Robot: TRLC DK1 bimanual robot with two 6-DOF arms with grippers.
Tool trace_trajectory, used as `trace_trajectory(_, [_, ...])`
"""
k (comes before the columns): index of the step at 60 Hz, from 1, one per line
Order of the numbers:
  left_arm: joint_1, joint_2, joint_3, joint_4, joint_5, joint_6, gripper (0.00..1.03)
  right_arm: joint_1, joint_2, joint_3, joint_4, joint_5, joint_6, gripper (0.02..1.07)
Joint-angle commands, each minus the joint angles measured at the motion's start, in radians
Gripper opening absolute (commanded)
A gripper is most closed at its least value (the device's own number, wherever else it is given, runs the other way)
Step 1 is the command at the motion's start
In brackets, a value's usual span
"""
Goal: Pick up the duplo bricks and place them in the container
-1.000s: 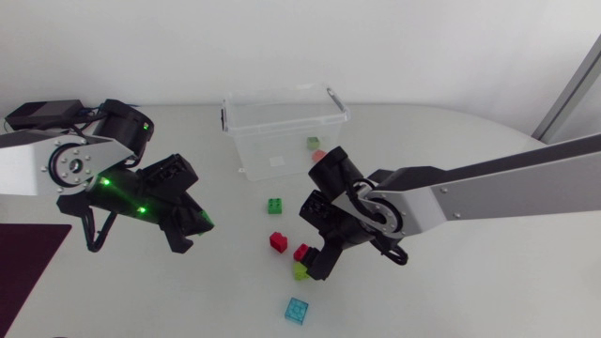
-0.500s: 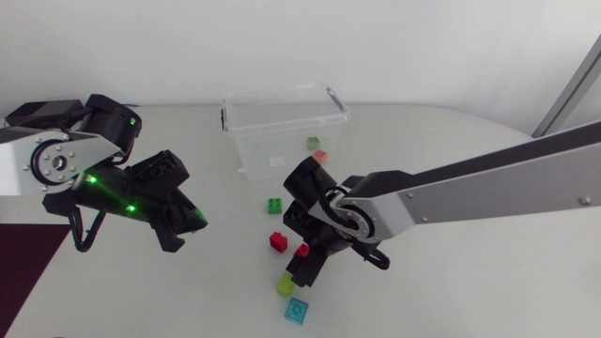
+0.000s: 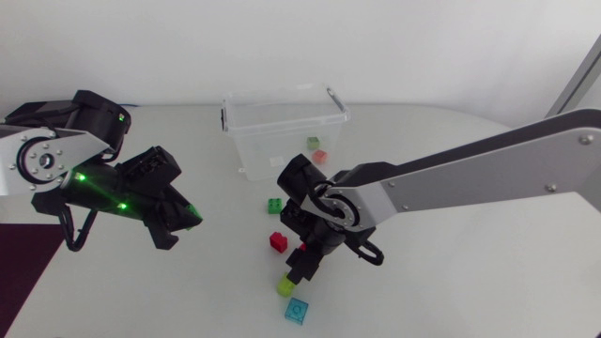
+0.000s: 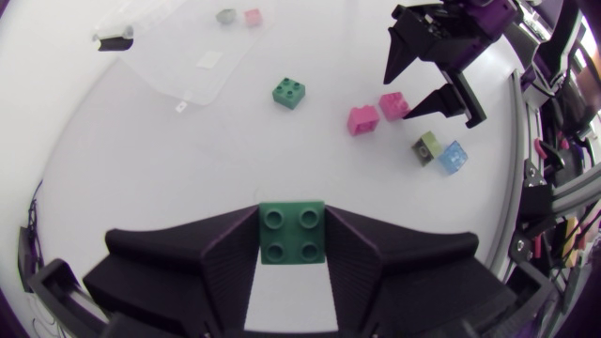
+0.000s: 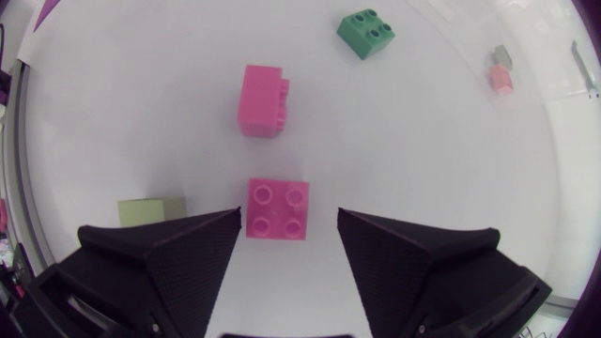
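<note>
My left gripper [image 3: 180, 223] hangs over the table's left part, shut on a green brick [image 4: 292, 232]. My right gripper [image 5: 286, 230] stands open, one finger on each side of a pink brick [image 5: 277, 208], a gap showing on both sides. Ahead of it lie a second pink brick [image 5: 262, 100] on its side and a green brick [image 5: 367, 31]. An olive brick [image 5: 153, 210] lies beside one finger, and a light blue brick [image 3: 298, 310] is nearer the front edge. The clear container [image 3: 282, 127] at the back holds a green brick [image 3: 313, 143] and a red one [image 3: 319, 156].
The loose bricks lie in a cluster just in front of the container, between both arms. A dark purple mat [image 3: 23, 268] covers the table's front left corner. Bare white tabletop [image 3: 451, 272] stretches to the right under my right arm.
My right gripper has shifted left and down over the pink brick, its fingers drawing closer together. My left arm has drifted slightly left, still holding the green brick.
</note>
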Motion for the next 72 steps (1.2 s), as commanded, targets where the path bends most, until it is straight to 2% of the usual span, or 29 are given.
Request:
trace_trajectory(1, [0.01,-0.014,0.003,-0.016,0.018,0.029,0.28,-0.008,0.025,0.013,-0.025,-0.014,0.028,0.64])
trace_trajectory(9, [0.012,-0.012,0.016,-0.021,0.018,0.029,0.28,-0.008,0.054,0.026,-0.037,-0.02,0.037,0.64])
trace_trajectory(13, [0.012,-0.009,0.02,-0.021,0.018,0.029,0.28,-0.008,0.063,0.03,-0.039,-0.028,0.037,0.58])
trace_trajectory(28, [0.013,-0.006,0.019,-0.021,0.019,0.03,0.28,0.001,0.083,0.059,-0.048,-0.028,0.035,0.48])
trace_trajectory(35, [0.019,-0.006,0.017,-0.021,0.019,0.035,0.28,-0.001,0.066,0.044,-0.036,-0.037,0.038,0.34])
trace_trajectory(39, [0.019,-0.006,0.017,-0.022,0.019,0.035,0.28,-0.021,0.038,0.027,-0.03,-0.043,0.038,0.29])
trace_trajectory(50, [-0.001,-0.007,0.014,-0.019,0.021,0.023,0.28,-0.088,-0.074,0.024,-0.039,-0.038,0.031,0.29])
trace_trajectory(72, [-0.041,-0.043,0.026,-0.018,0.021,-0.025,0.29,-0.205,-0.201,0.202,-0.093,-0.031,0.032,0.3])
